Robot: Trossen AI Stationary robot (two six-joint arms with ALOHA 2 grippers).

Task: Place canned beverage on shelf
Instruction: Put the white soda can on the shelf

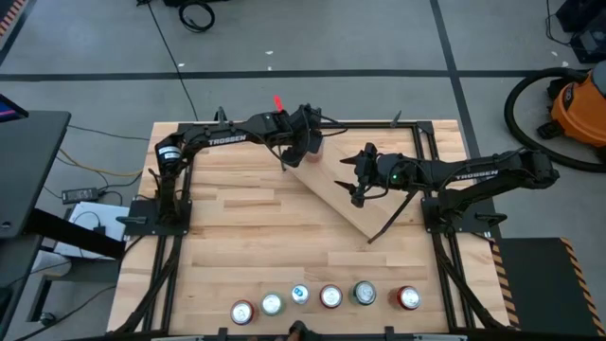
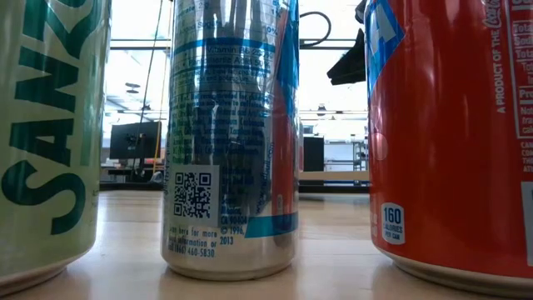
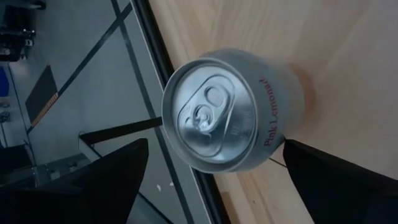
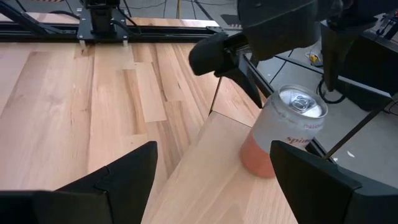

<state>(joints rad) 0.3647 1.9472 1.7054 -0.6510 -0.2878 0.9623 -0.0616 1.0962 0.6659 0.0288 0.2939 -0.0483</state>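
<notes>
A silver and pink can (image 4: pixel 283 134) marked Pink Lemonade stands upright on its base at the far end of the light-wood shelf (image 1: pixel 346 204), close to the board's edge. My left gripper (image 1: pixel 308 152) hovers over it, open. In the left wrist view the can's top (image 3: pixel 214 112) shows between and beyond the two fingers, which do not touch it. My right gripper (image 1: pixel 358 182) is open and empty over the middle of the shelf, facing the can. The shelf board also shows in the right wrist view (image 4: pixel 224 180).
Several cans (image 1: pixel 322 298) stand in a row along the table's near edge; three of them fill the low view (image 2: pixel 229 142). The shelf lies slantwise across the slatted tabletop (image 1: pixel 237 218). Black frame rails (image 1: pixel 189 128) run round the table.
</notes>
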